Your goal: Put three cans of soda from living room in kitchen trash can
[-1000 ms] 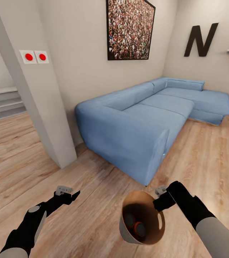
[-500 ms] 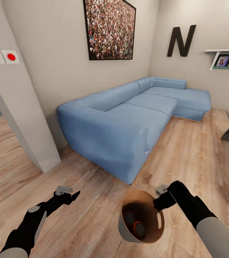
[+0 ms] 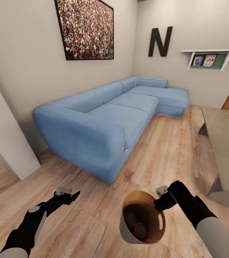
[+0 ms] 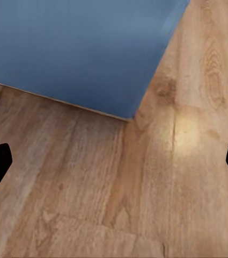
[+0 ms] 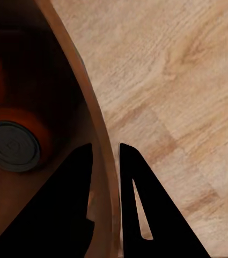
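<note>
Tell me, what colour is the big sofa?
Blue; the sofa shows best in the head view.

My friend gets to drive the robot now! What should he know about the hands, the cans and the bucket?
Right gripper: shut on the trash can rim, holding it above the wood floor.
Left gripper: open and empty.
Done: at least two orange soda cans lie inside the bucket; a third can't be confirmed.
Left: we're in the living room beside the blue sofa; carry the bucket to the kitchen.
</note>
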Robot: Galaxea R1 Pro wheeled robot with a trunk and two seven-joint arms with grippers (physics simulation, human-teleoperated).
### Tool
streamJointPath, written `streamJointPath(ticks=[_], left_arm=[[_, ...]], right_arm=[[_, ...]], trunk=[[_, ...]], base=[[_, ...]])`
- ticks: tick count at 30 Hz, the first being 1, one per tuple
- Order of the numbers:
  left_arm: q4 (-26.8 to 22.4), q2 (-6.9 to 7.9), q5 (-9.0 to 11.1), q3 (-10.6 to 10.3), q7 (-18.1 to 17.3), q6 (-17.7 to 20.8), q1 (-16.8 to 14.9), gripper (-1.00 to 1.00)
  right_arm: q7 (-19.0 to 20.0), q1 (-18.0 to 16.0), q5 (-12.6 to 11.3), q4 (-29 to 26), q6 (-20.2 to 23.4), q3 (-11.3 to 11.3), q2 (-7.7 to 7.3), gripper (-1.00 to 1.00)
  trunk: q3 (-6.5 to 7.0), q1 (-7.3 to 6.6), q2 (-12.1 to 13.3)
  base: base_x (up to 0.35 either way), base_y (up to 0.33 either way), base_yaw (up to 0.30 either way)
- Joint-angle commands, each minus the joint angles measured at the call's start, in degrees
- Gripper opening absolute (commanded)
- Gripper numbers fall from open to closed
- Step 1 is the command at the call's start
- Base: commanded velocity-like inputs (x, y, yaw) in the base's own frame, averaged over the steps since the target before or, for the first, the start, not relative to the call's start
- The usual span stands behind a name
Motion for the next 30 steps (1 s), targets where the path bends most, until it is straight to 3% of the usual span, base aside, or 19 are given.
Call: streamJointPath(ticks=[1, 16, 30], left_arm=[[0.00, 0.00, 0.00, 0.00, 0.00, 0.00, 0.00, 1.00], [0.03, 0.00, 0.03, 0.04, 0.02, 0.01, 0.01, 1.00], [0.06, 0.00, 0.05, -0.01, -0.40, -0.02, 0.01, 1.00]], right_arm=[[0.25, -0.02, -1.92, -0.01, 0.58, -0.02, 0.01, -1.00], [1.07, -0.02, -1.93, 0.02, 0.78, -0.07, 0.00, -1.00], [0.71, -0.02, -1.92, -0.01, 0.80, -0.08, 0.01, -1.00]], trunk=[[0.01, 0.00, 0.00], [0.01, 0.00, 0.00], [0.01, 0.00, 0.00]], base=[[0.000, -0.290, -0.044], [0.000, -0.280, -0.005], [0.000, -0.050, 0.000]])
